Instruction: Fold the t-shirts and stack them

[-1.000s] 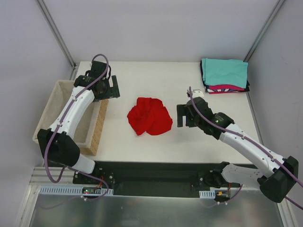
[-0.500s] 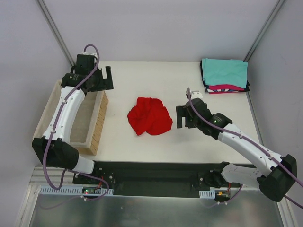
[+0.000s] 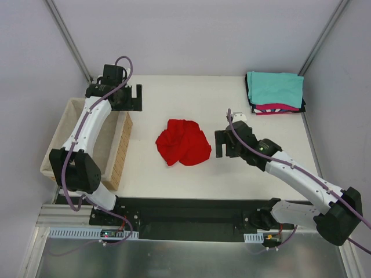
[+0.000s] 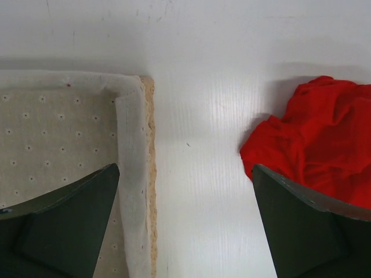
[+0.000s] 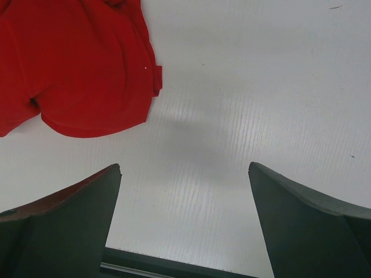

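Edges: red t-shirt (image 3: 183, 142) lies crumpled mid-tabletop (image 3: 191, 98), bare white surface all round it; basket (image 3: 123, 153) hugs the left edge.
Left gripper (image 3: 138, 97): released, jaws wide, over the basket's far right corner, holding nothing.
Right gripper (image 3: 218, 144): released, just right of the red t-shirt, not touching it.
Count: one loose shirt; one folded stack (image 3: 275, 91) at the far right corner, teal over magenta-pink and black.
Room: pale panels (image 3: 191, 35) on three sides.

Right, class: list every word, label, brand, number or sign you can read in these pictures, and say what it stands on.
No text can be read anywhere.
The red t-shirt is plain.
The wicker basket shows only small dots on its lining.
The teal shirt on top of the folded stack shows no print.
The pink shirt beneath it shows only a thin edge, too small to tell.
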Controlling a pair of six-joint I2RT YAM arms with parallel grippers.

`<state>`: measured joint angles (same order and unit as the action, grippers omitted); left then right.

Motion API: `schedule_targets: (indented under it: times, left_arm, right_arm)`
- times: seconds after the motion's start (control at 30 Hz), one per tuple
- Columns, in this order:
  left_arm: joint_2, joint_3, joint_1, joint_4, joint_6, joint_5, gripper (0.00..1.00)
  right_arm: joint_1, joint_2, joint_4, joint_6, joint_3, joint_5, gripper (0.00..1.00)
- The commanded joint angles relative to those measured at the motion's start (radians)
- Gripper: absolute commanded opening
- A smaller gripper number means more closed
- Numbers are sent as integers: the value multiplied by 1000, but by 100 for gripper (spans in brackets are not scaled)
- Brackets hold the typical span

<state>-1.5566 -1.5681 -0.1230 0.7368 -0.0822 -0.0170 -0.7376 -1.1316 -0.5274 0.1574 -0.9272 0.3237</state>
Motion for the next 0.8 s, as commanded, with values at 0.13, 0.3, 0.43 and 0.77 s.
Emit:
schedule_targets:
  times: [0.13, 0.3, 0.43, 0.77]
  left_arm:
    - [-98, -17, 52, -22, 56, 12, 98]
    - [-128, 28, 68, -54, 50, 40, 96]
    - [-138, 63, 88, -74, 48, 68, 86]
    - [-131, 129, 117, -103, 52, 57, 0]
  right_arm:
    - [-3, 26, 21, 7, 19, 6, 97]
    - [-5, 32, 23, 2, 30, 14, 97]
    - [-3, 33, 24, 2, 28, 12, 96]
    - [-5, 56, 18, 7, 28, 17, 97]
